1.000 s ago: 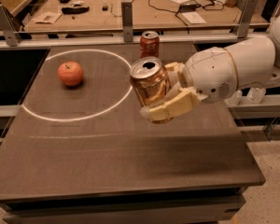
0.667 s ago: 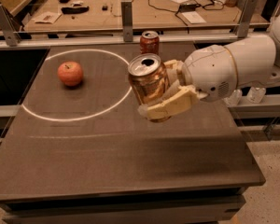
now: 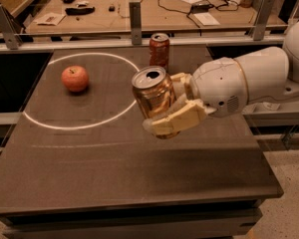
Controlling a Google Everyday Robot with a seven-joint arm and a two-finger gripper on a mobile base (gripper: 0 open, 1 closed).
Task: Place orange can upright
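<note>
The orange can (image 3: 153, 96) is a shiny golden-orange drink can with a silver top. My gripper (image 3: 170, 106) is shut on it from the right. The can is held near upright, its top tilted slightly to the left, over the middle of the dark table (image 3: 114, 168). Its base is clear of the table. The white arm reaches in from the right edge.
A darker red can (image 3: 159, 50) stands upright just behind the held can. A red-orange apple (image 3: 74, 78) sits inside a white circle (image 3: 45, 124) at the left. A rail with posts (image 3: 135, 16) runs along the table's back edge.
The gripper has carried the orange can slightly left, and the can's tilt has stayed about the same. The apple and red can have not moved.
</note>
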